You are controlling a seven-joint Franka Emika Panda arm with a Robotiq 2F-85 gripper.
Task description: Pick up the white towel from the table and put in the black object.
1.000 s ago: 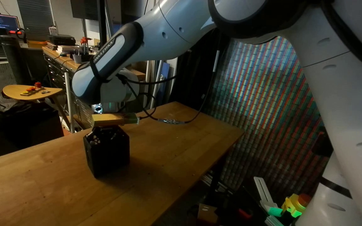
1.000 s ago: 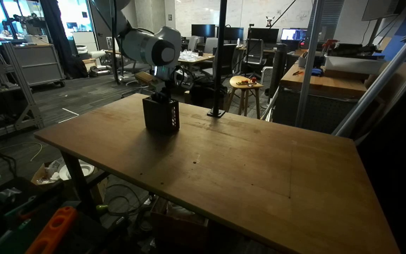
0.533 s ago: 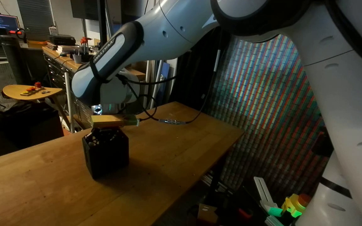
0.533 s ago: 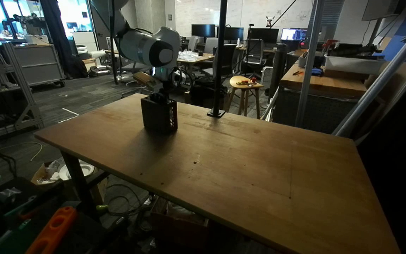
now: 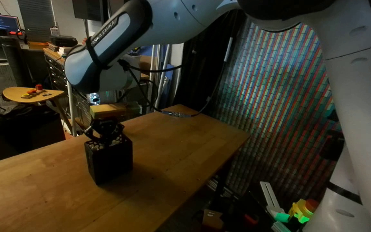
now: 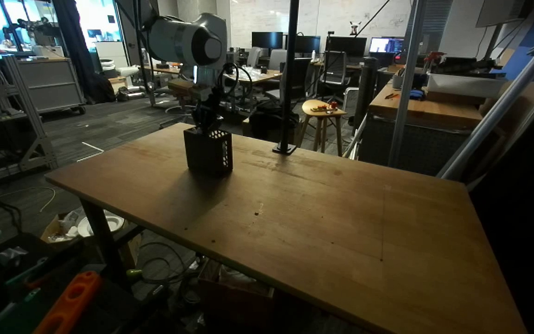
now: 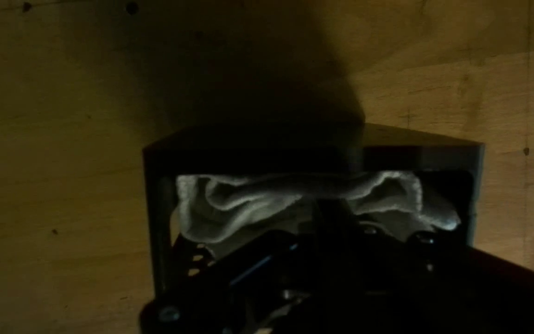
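Inside the black object point(image 7: 155, 232), a small crate with perforated sides, lies the rumpled white towel point(image 7: 262, 208), folded against one wall. Both exterior views hide the towel. The crate stands upright on the wooden table point(image 5: 60, 199), near its far edge in an exterior view point(image 6: 207, 153). My gripper point(image 7: 334, 208) points down into the crate, jaws together, its fingertips dark against the cloth. Whether any cloth is pinched there cannot be made out. From outside, the gripper's linkage shows just above the crate's rim, while the fingertips are hidden inside.
A black post point(image 6: 285, 116) rises from the table edge beside the crate. A cable point(image 5: 175, 113) hangs in a loop from the arm. Farther off are a small stool point(image 6: 323, 109) and a workbench point(image 6: 424, 104).
The arm has risen over the last half second, lifting the gripper partway out of the crate. The crate shifted slightly earlier and now stands on the table while the gripper moves up.
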